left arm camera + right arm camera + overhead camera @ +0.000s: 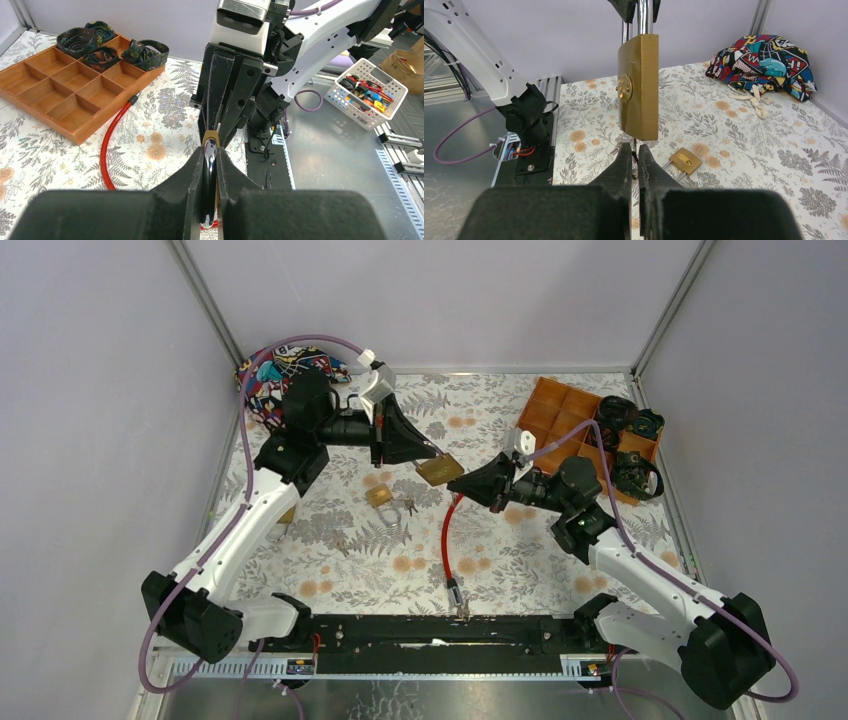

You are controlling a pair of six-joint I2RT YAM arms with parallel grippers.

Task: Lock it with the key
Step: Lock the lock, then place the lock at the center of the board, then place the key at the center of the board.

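Note:
A large brass padlock (440, 470) hangs in the air between my two grippers. My left gripper (422, 454) is shut on its steel shackle (210, 170), with the brass body (210, 135) just past the fingertips. In the right wrist view the padlock (639, 85) hangs upright, its bottom edge just above my right gripper (634, 150). That gripper is shut on a thin dark key (634, 142), which points up at the padlock's underside. I cannot tell how far the key is in. In the top view my right gripper (457, 484) touches the padlock's near corner.
A small brass padlock (378, 495) with loose keys (405, 507) lies on the floral mat below. A red cable (445, 540) runs toward the front rail. A wooden compartment tray (560, 415) holding dark straps stands at back right. A patterned cloth bag (290, 368) lies at back left.

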